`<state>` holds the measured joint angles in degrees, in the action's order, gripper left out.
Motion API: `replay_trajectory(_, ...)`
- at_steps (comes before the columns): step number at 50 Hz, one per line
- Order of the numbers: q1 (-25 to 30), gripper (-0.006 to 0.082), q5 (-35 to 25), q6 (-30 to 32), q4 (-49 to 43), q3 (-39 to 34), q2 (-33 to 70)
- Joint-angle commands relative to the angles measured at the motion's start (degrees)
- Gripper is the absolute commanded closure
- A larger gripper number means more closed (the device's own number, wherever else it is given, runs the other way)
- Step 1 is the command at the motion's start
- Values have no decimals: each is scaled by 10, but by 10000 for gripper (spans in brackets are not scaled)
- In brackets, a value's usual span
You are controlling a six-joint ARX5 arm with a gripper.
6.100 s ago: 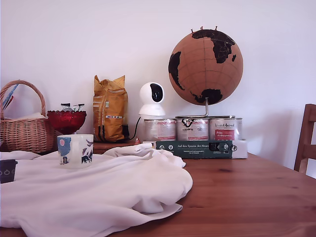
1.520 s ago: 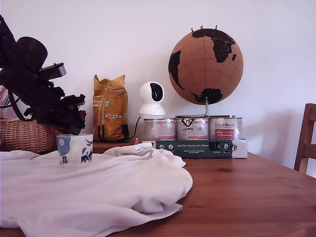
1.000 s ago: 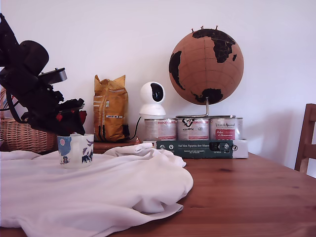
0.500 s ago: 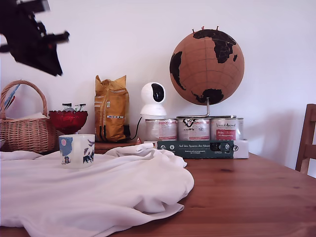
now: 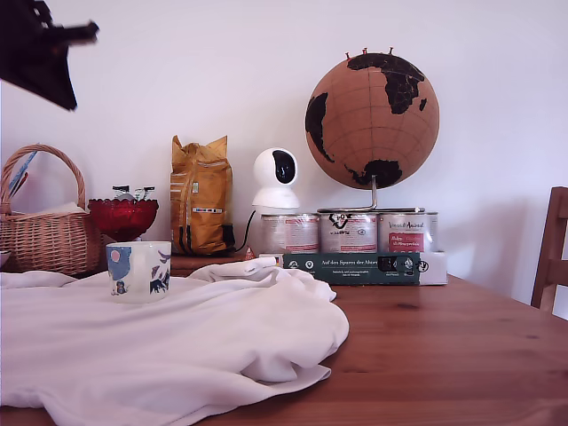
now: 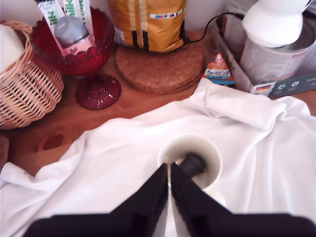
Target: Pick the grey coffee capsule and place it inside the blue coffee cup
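Observation:
The blue coffee cup (image 5: 138, 271), cream with light-blue patches and dark drawings, stands upright on the white cloth (image 5: 195, 342) at the exterior view's left. From above, the wrist view shows the cup's (image 6: 197, 144) inside, with the grey coffee capsule (image 6: 193, 163) lying in it. The cup's wall hides the capsule in the exterior view. My gripper (image 5: 62, 89) hangs high above, up and to the left of the cup in the exterior view, a blurred dark shape. The wrist view shows my gripper (image 6: 169, 172) shut, its fingers together and holding nothing.
Behind the cup stand a red glass bowl (image 5: 122, 217) with sachets, a wicker basket (image 5: 44, 238), a yellow bag (image 5: 200, 197), a white camera (image 5: 273, 177), tins (image 5: 346, 232) and a cork globe (image 5: 371, 120). A cork coaster (image 6: 160, 66) lies by the bag. A chair (image 5: 552, 253) stands at the right edge.
The capsule went from the cloth's left edge into the cup. The gripper, down at the cup's rim earlier, has risen up and to the left without it.

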<state>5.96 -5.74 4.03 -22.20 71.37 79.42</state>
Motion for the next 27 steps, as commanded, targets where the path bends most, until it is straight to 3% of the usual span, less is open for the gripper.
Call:
replay_trajectory(1,-1,786,3,-1,17,-34,-24)
replay_trajectory(15,-3,786,5,-11,95,-139,-144)
replay_trajectory(27,-3,786,21,-10,117,-186,-231)
